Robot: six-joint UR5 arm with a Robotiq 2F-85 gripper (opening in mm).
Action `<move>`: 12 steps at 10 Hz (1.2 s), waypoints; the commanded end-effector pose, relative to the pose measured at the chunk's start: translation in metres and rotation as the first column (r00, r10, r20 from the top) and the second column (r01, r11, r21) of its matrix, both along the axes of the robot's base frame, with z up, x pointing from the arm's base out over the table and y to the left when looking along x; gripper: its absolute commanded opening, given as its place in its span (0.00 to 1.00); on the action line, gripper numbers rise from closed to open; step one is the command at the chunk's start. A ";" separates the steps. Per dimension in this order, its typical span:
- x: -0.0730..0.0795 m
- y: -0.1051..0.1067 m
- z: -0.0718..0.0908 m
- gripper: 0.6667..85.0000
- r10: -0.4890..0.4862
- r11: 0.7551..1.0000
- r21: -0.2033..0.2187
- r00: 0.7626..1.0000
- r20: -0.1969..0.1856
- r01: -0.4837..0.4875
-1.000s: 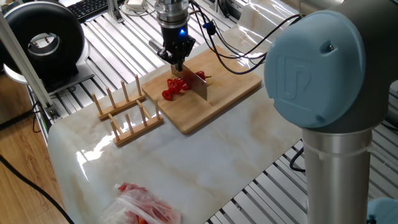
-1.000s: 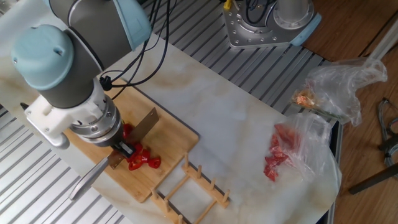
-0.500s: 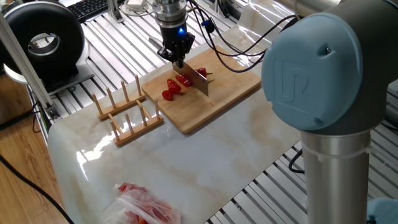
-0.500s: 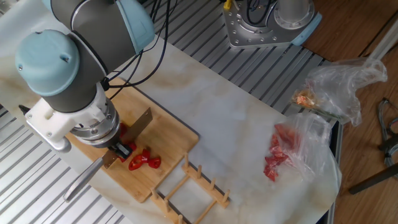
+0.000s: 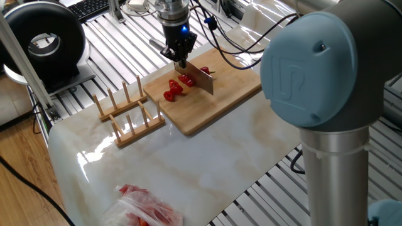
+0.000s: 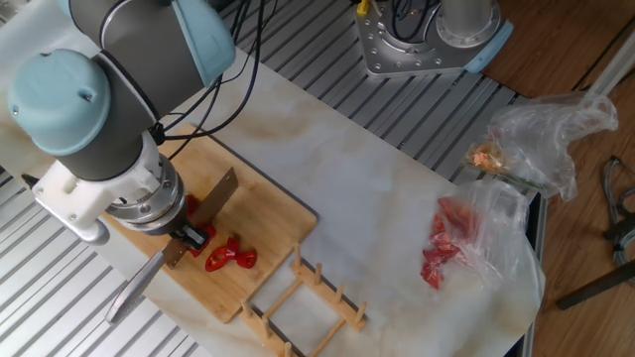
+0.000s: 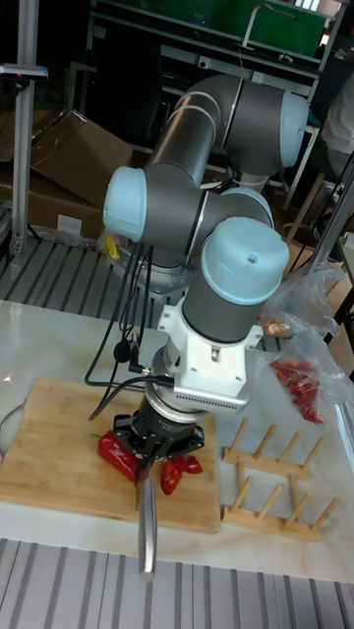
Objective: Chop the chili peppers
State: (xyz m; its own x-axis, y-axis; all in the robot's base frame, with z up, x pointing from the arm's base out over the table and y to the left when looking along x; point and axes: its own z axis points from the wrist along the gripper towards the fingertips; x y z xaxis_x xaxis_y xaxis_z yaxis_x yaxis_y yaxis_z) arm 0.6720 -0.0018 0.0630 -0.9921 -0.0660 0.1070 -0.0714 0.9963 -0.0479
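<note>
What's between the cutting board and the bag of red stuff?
In the other fixed view, a wooden rack and bare table lie between the cutting board and the bag.

We find almost no readable text in any view. The only sign is an embossed logo on the blue cap of the robot arm's joint [image 5: 311,66] at 3 o'clock in one fixed view; it looks like "UR" but we cannot confirm the letters. The keyboard [image 5: 90,7] at 11 o'clock shows keys too small to read. No readable labels, numbers or brands elsewhere.
</note>
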 end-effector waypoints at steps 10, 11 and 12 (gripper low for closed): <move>-0.006 -0.005 0.002 0.01 0.024 0.999 -0.024 1.000 -0.012 -0.024; -0.006 -0.003 0.003 0.01 0.018 1.000 -0.014 1.000 -0.008 -0.018; -0.004 -0.003 0.004 0.01 0.023 1.000 -0.013 1.000 0.001 -0.023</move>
State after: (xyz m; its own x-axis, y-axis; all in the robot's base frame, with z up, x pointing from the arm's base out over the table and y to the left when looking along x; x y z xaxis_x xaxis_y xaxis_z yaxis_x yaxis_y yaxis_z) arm 0.6658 -0.0070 0.0655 -0.9885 -0.0907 0.1214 -0.0995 0.9926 -0.0690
